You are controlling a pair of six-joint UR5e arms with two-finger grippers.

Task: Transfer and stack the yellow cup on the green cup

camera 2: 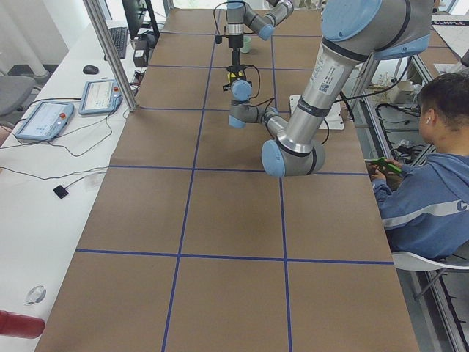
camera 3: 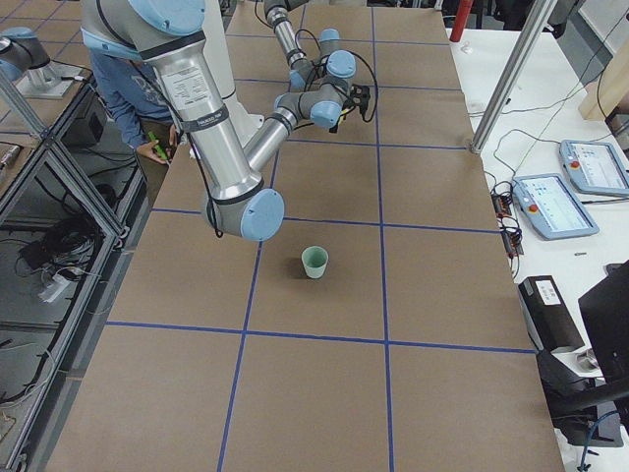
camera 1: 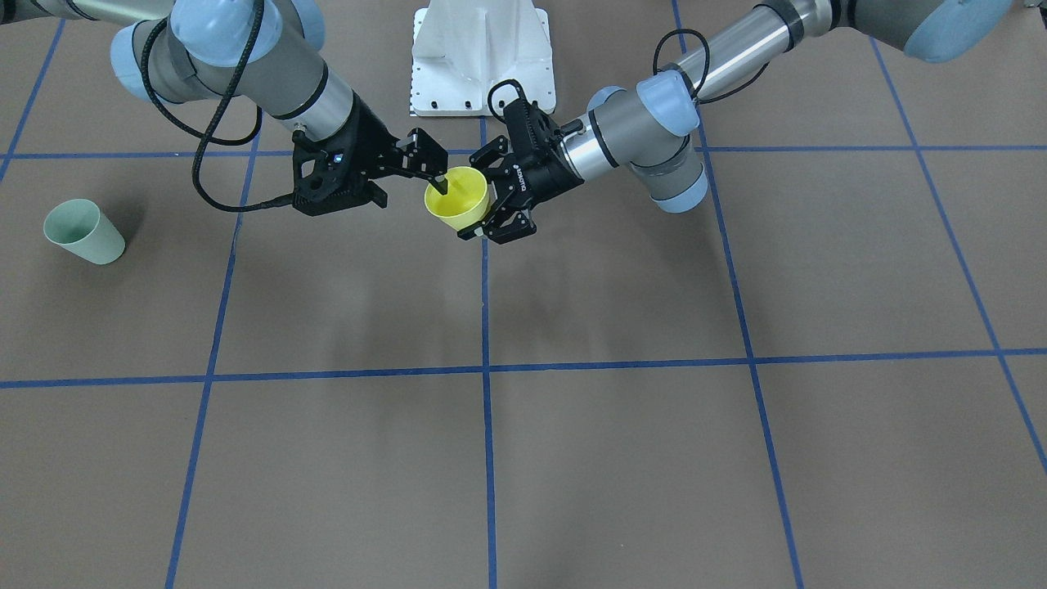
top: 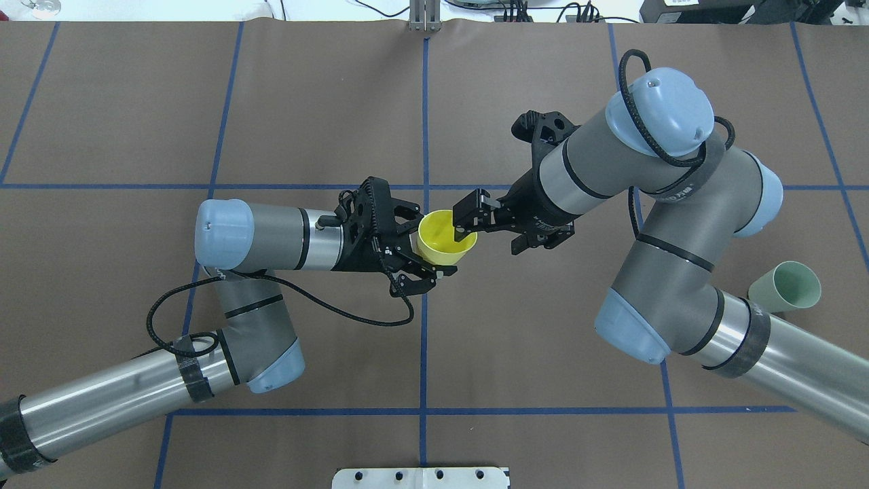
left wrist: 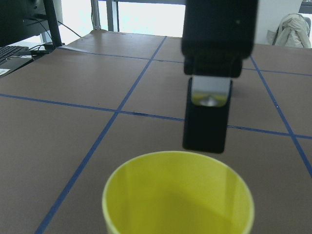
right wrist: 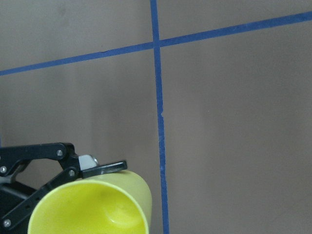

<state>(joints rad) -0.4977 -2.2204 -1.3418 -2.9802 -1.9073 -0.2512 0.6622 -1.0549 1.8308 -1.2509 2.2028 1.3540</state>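
- Exterior front-facing: the yellow cup [camera 1: 458, 200] hangs mouth-up above the table [camera 1: 654, 458], near the white base plate [camera 1: 483, 57]. The left gripper [camera 1: 477, 200] is clamped on it, one finger on each side of its body. The right gripper [camera 1: 409, 186] stands spread, with one finger dipped over the rim and the other clear of the cup. The green cup [camera 1: 82, 231] stands well apart, with open table on every side.
- Overhead exterior: the yellow cup [top: 445, 238] sits just beside the middle blue tape line [top: 423, 122], between the left gripper [top: 426, 248] and the right gripper [top: 490, 231]. The right arm [top: 733, 333] hides the base of the green cup [top: 787, 286]. Open table runs beyond the arms to the far edge.
- Exterior left: the cup is only a yellow speck far off. A seated person [camera 2: 432, 183] is at one long edge and a metal post [camera 2: 110, 51] at the other.
- Exterior right: the green cup [camera 3: 314, 262] stands upright, near the near arm's elbow.
- Left wrist-mounted: the yellow cup [left wrist: 178, 195] fills the bottom of the view. The right gripper's finger [left wrist: 205, 122] hangs at its far rim.
- Right wrist-mounted: the yellow cup [right wrist: 92, 207] is at lower left, with the left gripper's finger [right wrist: 105, 168] against its outer wall.
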